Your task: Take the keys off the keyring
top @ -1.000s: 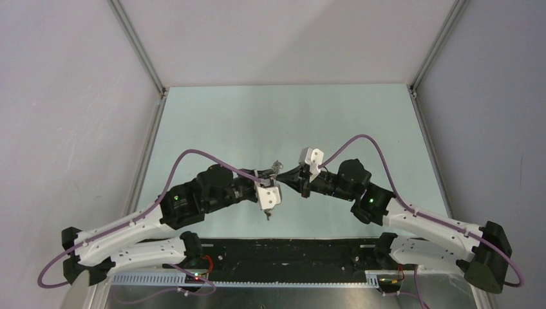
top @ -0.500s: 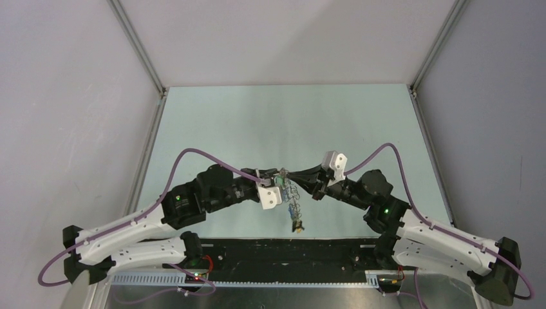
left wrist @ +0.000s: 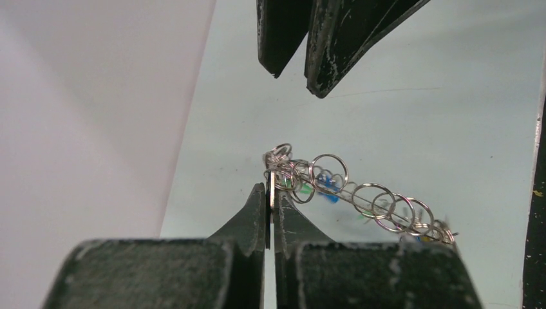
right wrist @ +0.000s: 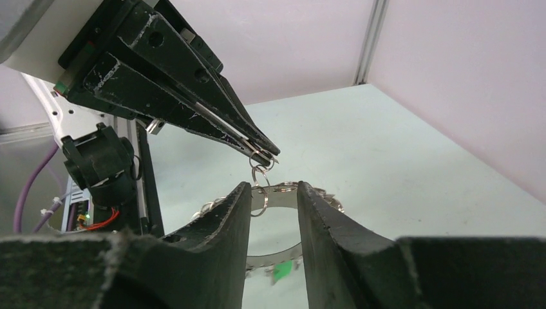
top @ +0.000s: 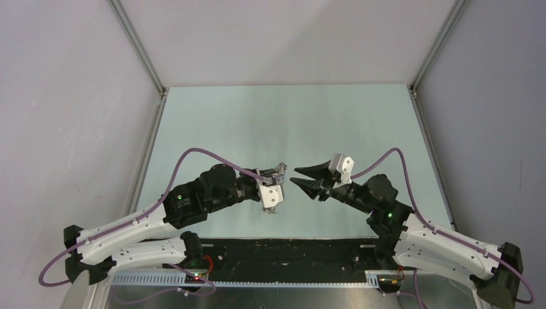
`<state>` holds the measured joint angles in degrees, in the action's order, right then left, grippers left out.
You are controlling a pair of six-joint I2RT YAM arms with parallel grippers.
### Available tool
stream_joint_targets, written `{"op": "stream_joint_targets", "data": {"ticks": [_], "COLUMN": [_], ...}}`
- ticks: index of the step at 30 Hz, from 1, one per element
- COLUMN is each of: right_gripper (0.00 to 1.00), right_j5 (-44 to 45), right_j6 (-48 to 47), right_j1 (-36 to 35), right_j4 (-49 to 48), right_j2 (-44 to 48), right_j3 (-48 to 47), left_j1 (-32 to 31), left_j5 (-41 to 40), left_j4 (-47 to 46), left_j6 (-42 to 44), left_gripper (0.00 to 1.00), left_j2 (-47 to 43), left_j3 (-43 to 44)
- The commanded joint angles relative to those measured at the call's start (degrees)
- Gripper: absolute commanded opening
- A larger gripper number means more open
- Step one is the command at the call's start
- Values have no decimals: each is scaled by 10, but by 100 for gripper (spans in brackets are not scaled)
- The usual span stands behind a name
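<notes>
Wire keyring (left wrist: 351, 193), strung with small round loops (left wrist: 329, 156), pinched between left fingers (left wrist: 251, 215); right fingers (right wrist: 219, 225) spread apart.

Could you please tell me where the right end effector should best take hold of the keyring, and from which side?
Probably the stretch just beyond the shut left end effector, which pinches one end. The keyring hangs away from there, crowded with small loops and keys, so the open right end effector should approach from opposite, fingers straddling the wire.

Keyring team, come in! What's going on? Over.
Left gripper shut on keyring. Right gripper open, not touching. Keys hanging on it. Nothing in the way.
</notes>
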<state>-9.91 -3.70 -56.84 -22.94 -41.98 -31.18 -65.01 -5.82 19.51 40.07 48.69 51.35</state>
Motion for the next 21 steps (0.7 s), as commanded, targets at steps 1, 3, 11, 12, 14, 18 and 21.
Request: {"op": "stream_joint_targets", "data": {"ticks": [1,3,11,12,14,18,21], "right_gripper": [38,40,37,37,37,34,33], "right_j5": [-3,-12,-46,-51,-57,-64,-73], "right_j6": [-38,-48,-78,-80,-82,-88,-90], "right_j1": [0,0,-2,-2,-2,-2,-2], "right_j4": [24,37,74,71,70,71,69], "right_j2": [-1,-19,-91,-94,-105,-130,-141], "right_j3": [-15,-28,-94,-97,-105,-117,-121], "left_j1": [2,1,1,1,1,2,2], "left_j5": [-7,-6,-2,-1,0,-1,-4], "left_j4": [-37,-36,-36,-36,-36,-36,-36], "left_j6": [4,5,8,8,10,12,14], "left_gripper": [0,0,0,0,0,0,0], "left_j2": [-8,-7,-9,-8,-9,-10,-10], "left_j3": [6,5,3,3,3,2,0]}}
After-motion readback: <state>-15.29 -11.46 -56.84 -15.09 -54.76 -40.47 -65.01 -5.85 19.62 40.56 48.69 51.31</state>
